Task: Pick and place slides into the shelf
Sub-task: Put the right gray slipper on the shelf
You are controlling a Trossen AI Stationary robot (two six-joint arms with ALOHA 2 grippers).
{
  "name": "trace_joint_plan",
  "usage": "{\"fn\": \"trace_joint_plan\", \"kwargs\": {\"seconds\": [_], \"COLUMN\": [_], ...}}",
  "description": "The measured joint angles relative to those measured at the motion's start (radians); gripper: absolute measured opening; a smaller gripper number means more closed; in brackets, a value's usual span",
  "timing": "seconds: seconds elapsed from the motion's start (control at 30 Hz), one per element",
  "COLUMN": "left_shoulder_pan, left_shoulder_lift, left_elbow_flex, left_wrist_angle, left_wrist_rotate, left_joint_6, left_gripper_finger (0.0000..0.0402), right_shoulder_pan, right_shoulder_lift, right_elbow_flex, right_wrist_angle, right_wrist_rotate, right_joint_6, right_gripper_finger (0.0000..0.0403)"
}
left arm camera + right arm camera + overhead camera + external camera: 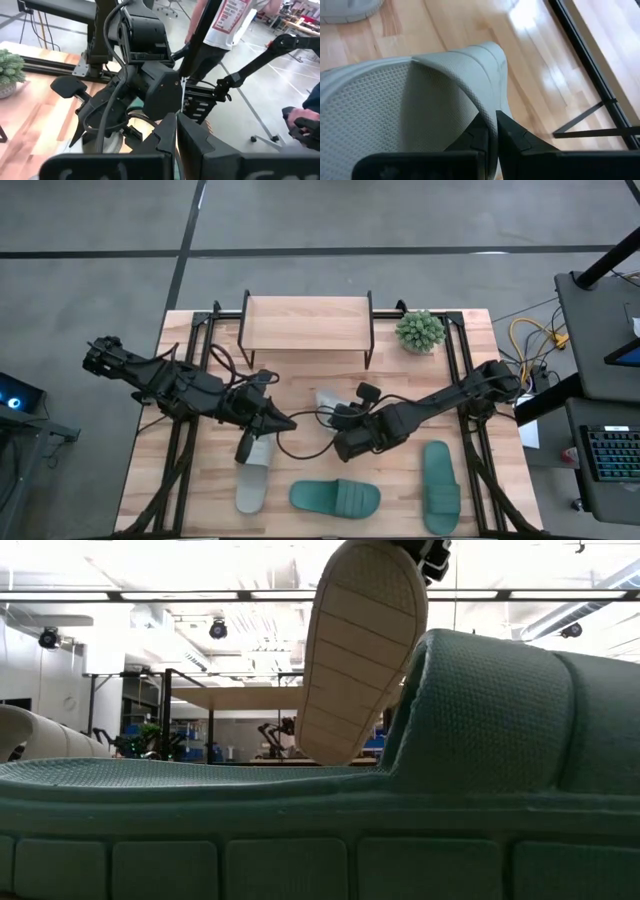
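My right gripper is shut on one pale grey-white slide at the table's middle, in front of the shelf, which stands at the far edge. In the low view this slide shows its ribbed sole, tilted. My left gripper is shut and touches nothing, just left of the held slide. The second pale slide lies sole-down near the front edge, below the left gripper. Two teal slides lie along the near edge; one fills the low view. My right gripper pinches the pale slide's strap at its edge, one finger under the arch and one on the outer face. The slide hangs tilted below the fingers, sole toward the near edge. Whether its lower end touches the table, I cannot tell.
A small potted plant stands right of the shelf. Black cables trail over the table between the two arms. The shelf's black legs are close to the held slide. A person stands beyond the table's right side.
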Motion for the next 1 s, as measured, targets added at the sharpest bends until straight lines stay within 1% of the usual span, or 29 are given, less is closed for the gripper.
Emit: {"fn": "trace_joint_plan", "kwargs": {"seconds": [0.27,0.43,0.57,0.77,1.0], "left_shoulder_pan": [0.0,0.0,0.0,0.0,0.0], "left_shoulder_lift": [0.0,0.0,-0.001,-0.018,-0.073], "left_elbow_flex": [0.0,-0.001,-0.004,-0.005,-0.017], "left_wrist_angle": [-0.002,-0.021,-0.109,-0.216,-0.22], "left_wrist_rotate": [-0.009,-0.009,-0.009,-0.009,-0.015], "left_joint_6": [-0.023,-0.025,-0.021,-0.02,0.008], "left_gripper_finger": [0.0,0.0,0.0,0.0,0.0], "right_shoulder_pan": [-0.006,-0.027,-0.039,-0.063,-0.068], "right_shoulder_lift": [-0.008,-0.063,-0.113,-0.18,-0.243], "right_elbow_flex": [-0.001,-0.001,-0.001,-0.001,-0.001], "right_wrist_angle": [-0.022,-0.105,-0.11,-0.11,-0.095], "right_wrist_rotate": [-0.004,0.002,0.046,0.053,0.053], "right_joint_6": [0.019,0.146,0.156,0.184,0.194], "right_gripper_finger": [0.0013,0.0013,0.0013,0.0013,0.0013]}}
